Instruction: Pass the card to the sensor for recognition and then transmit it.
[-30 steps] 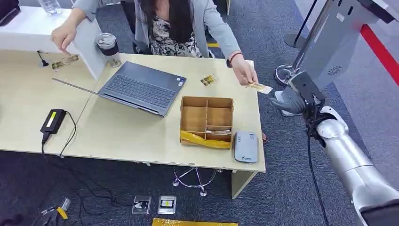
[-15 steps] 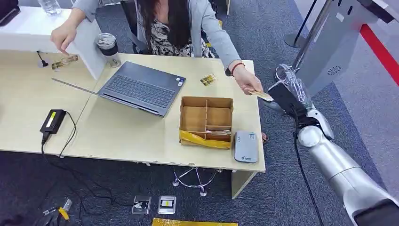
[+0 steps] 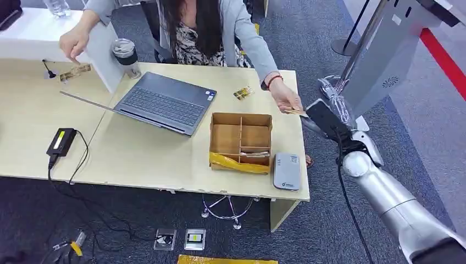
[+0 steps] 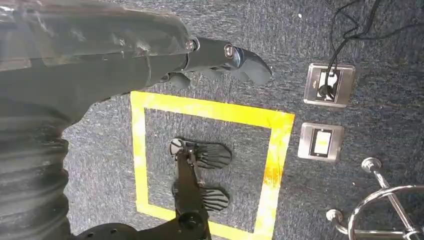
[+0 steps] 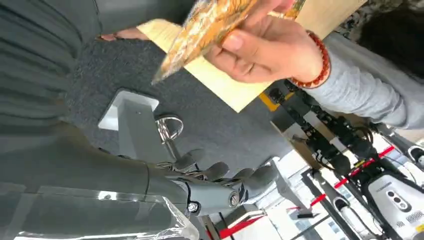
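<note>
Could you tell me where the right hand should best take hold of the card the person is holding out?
Probably the card's free end, sticking out past the person's hand. The right hand could come from the table's outer side, fingers closing on the flat faces.

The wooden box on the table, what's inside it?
The box is split into compartments. The two upper ones look bare. A pale flat item lies in a lower one, too small to identify. Yellow tape along the front wall hides whatever sits lowest there.

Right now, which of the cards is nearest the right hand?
The card the person holds out at the table's right edge, beside the right hand; the other cards lie on the table.
</note>
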You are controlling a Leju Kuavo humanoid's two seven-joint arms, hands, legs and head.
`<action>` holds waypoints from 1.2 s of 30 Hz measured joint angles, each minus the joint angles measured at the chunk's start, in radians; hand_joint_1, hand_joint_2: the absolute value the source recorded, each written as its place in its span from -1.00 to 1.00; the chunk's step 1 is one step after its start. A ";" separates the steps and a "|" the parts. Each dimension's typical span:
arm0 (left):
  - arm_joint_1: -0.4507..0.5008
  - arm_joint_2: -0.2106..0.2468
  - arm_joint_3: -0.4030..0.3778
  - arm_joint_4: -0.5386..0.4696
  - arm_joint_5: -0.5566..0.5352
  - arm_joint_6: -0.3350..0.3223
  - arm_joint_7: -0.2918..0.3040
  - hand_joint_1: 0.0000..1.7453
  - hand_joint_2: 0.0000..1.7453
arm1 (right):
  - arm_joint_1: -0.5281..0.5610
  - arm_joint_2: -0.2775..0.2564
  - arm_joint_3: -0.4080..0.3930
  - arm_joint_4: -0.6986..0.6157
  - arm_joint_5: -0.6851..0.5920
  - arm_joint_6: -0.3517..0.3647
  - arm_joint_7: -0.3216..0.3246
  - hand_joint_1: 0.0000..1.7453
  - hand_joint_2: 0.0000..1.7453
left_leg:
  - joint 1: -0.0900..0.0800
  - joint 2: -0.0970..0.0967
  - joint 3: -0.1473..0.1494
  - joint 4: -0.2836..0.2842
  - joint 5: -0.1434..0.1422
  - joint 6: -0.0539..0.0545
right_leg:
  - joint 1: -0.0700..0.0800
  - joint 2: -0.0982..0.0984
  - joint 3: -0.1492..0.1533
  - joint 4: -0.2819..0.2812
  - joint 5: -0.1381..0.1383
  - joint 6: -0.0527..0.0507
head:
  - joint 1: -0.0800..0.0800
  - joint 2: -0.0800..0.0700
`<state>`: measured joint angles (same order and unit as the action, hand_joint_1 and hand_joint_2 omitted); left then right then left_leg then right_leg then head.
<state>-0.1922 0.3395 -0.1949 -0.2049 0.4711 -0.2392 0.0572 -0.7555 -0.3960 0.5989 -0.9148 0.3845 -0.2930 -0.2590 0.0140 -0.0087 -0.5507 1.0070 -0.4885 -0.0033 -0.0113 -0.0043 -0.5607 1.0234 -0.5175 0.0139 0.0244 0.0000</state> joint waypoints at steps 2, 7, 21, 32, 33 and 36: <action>0.000 -0.001 -0.002 0.000 0.000 0.003 0.001 -1.00 1.00 | 0.007 0.000 0.000 -0.017 -0.003 0.003 0.010 1.00 1.00 | 0.000 0.000 0.000 0.000 0.000 0.000 | 0.000 0.000 0.000 0.000 0.000 0.000 | 0.000 0.000; 0.000 -0.002 -0.005 0.000 0.011 0.010 0.009 -1.00 1.00 | 0.021 -0.002 -0.005 -0.067 -0.008 0.016 0.027 1.00 1.00 | 0.000 0.000 0.000 0.000 0.000 0.000 | 0.000 0.001 0.000 0.000 0.000 0.000 | 0.000 0.000; 0.002 -0.004 -0.011 0.003 0.032 0.026 0.027 -1.00 1.00 | 0.084 -0.029 -0.033 -0.222 -0.043 0.041 0.080 1.00 1.00 | 0.000 0.001 0.000 0.000 0.000 0.000 | 0.000 0.001 0.000 0.000 0.000 0.000 | 0.000 0.000; 0.012 -0.005 -0.014 0.005 0.049 0.023 0.027 -1.00 -1.00 | 0.187 -0.052 -0.032 -0.272 -0.027 0.138 0.191 1.00 1.00 | 0.000 0.000 0.000 0.000 0.000 0.000 | 0.000 0.000 0.000 0.000 0.000 0.000 | 0.000 0.000; 0.012 -0.005 -0.014 0.005 0.049 0.023 0.027 -1.00 -1.00 | 0.201 -0.052 -0.030 -0.272 -0.024 0.147 0.201 1.00 1.00 | 0.000 0.000 0.000 0.000 0.000 0.000 | 0.000 0.000 0.000 0.000 0.000 0.000 | 0.000 0.000; 0.012 -0.005 -0.016 0.005 0.049 0.022 0.027 -1.00 -1.00 | 0.232 -0.052 -0.029 -0.272 -0.014 0.167 0.227 1.00 1.00 | 0.000 0.001 0.000 0.000 0.000 0.000 | 0.000 0.001 0.000 0.000 0.000 0.000 | 0.000 0.000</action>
<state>-0.1803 0.3349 -0.2106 -0.1995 0.5203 -0.2170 0.0839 -0.5236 -0.4482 0.5699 -1.1872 0.3704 -0.1262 -0.0316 0.0141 -0.0082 -0.5507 1.0070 -0.4887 -0.0035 -0.0113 -0.0036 -0.5606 1.0231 -0.5175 0.0139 0.0248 0.0000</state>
